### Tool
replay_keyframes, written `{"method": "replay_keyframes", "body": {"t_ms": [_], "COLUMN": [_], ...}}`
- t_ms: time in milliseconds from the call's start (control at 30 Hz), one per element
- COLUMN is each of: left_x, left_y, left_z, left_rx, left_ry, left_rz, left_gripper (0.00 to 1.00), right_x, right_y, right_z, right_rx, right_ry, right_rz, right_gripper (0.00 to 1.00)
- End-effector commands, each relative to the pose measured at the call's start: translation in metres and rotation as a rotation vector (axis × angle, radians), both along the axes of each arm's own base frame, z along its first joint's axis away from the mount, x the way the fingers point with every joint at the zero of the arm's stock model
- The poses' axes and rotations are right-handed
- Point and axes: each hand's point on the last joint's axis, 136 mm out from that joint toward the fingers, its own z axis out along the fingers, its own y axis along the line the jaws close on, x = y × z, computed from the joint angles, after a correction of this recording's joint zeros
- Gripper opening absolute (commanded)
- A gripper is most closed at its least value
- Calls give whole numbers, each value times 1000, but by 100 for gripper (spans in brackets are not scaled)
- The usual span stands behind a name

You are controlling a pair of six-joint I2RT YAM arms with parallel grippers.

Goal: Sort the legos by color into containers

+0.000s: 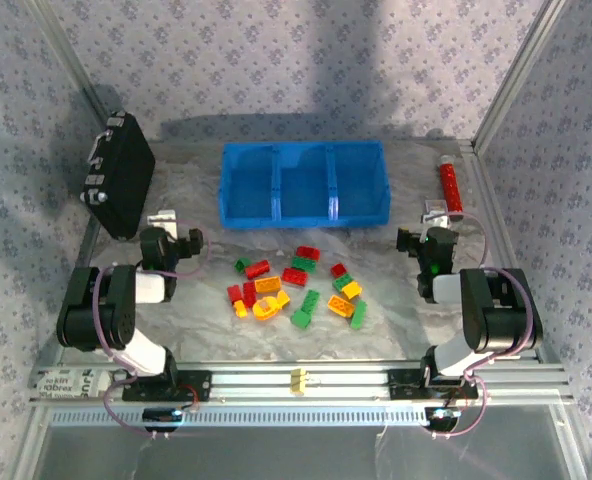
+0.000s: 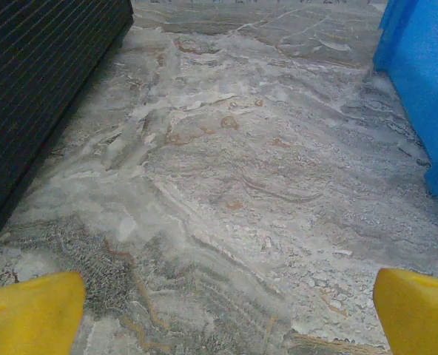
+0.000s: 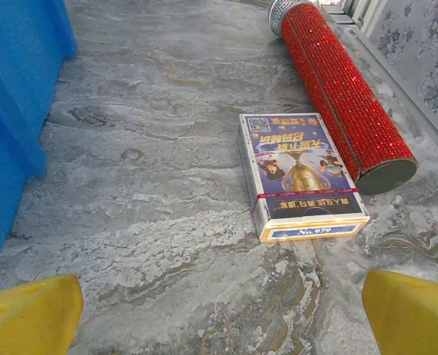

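1. Top external: the legos (image 1: 296, 285) lie loose on the marbled table (image 1: 206, 330), a red, green and yellow-orange cluster at the centre, all outside the blue bin (image 1: 303, 214). The bin sits at 12 o'clock from the pile. A black hard case (image 1: 116, 185) leans at 10 o'clock and a red glitter tube (image 1: 448, 185) lies at 2 o'clock. The left gripper (image 1: 166, 228) is at 9 o'clock of the pile and the right gripper (image 1: 433, 232) at 3 o'clock, both apart from the bricks (their finger spread is hard to read from up here).
2. Left wrist: the left gripper (image 2: 223, 318) has its yellow fingertips (image 2: 30, 314) at 7 and 5 o'clock, spread wide and holding nothing. The black hard case (image 2: 41, 96) is at 10 o'clock and the blue bin (image 2: 426, 89) at 2 o'clock.
3. Right wrist: the right gripper (image 3: 223, 314) is likewise spread wide with nothing in it, its yellow fingertips (image 3: 415, 310) over marble. A box of playing cards (image 3: 300, 174) lies flat at 3 o'clock, the red glitter tube (image 3: 345, 96) just beside its right edge. The blue bin (image 3: 15, 111) is at 9 o'clock.
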Motion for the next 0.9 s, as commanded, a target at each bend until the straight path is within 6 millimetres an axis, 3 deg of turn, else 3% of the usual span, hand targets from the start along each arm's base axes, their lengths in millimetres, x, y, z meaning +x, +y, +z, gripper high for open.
{"method": "replay_keyframes", "body": {"t_ms": [0,867], "left_x": [6,6], "left_y": [-2,1], "left_z": [11,12], "left_rx": [6,3], "left_ry": [-31,-33], "left_rz": [-19,1], "left_gripper": [100,100], "right_x": [6,6], "right_y": [0,0], "right_z": [10,10], "right_rx": [14,13], "right_ry": [-36,-37], "right_rz": [-1,-1], "right_gripper": [99,99]}}
